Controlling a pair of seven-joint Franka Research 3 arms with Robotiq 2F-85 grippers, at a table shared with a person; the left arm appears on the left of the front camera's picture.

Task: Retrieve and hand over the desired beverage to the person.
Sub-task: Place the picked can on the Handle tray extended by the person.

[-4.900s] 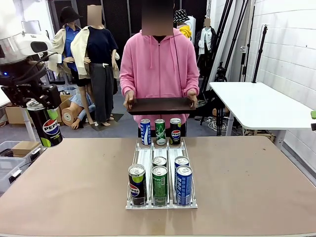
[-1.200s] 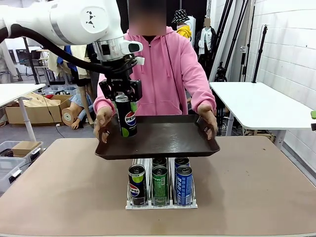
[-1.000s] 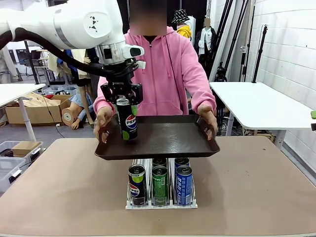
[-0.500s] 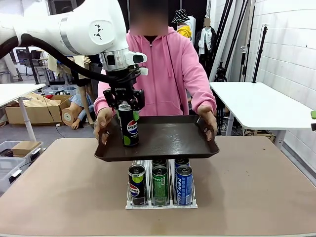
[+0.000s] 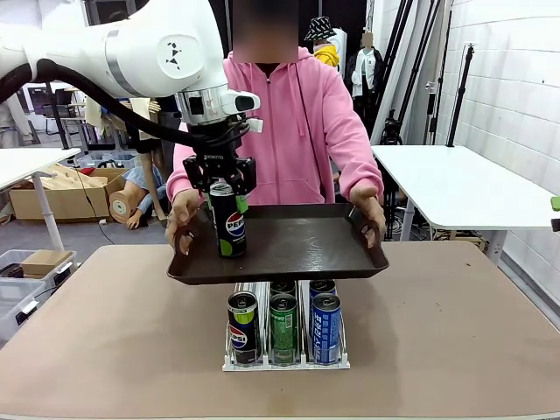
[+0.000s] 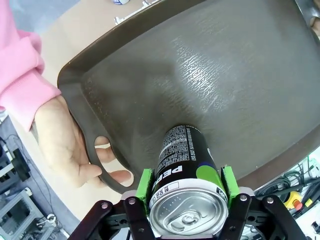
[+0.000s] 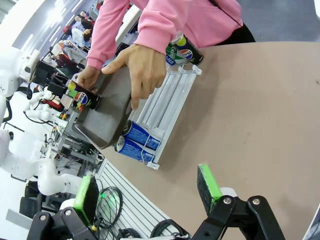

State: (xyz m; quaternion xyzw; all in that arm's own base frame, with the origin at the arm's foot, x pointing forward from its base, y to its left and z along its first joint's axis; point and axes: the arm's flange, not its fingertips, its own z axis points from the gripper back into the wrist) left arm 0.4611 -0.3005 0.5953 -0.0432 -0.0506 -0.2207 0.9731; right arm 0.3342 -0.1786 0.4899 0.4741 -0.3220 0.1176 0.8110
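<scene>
Nearly done: Pepsi can [image 5: 227, 224] looks set on person's [image 5: 282, 118] tray [image 5: 302, 245], L gripper [image 6: 187, 186] pads clamping its top, R gripper [image 7: 147, 187] wide open, empty; left: release, retract.

The black Pepsi can [image 5: 228, 225] stood upright at the left end of the dark tray [image 5: 302, 243] the person [image 5: 284, 122] in pink held out over the table [image 5: 455, 324].

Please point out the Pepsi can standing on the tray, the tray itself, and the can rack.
Pepsi can [image 5: 229, 224]: front view, its logo.
tray [image 5: 306, 238]: front view, bare floor.
can rack [image 5: 284, 365]: front view, front lip.
</scene>
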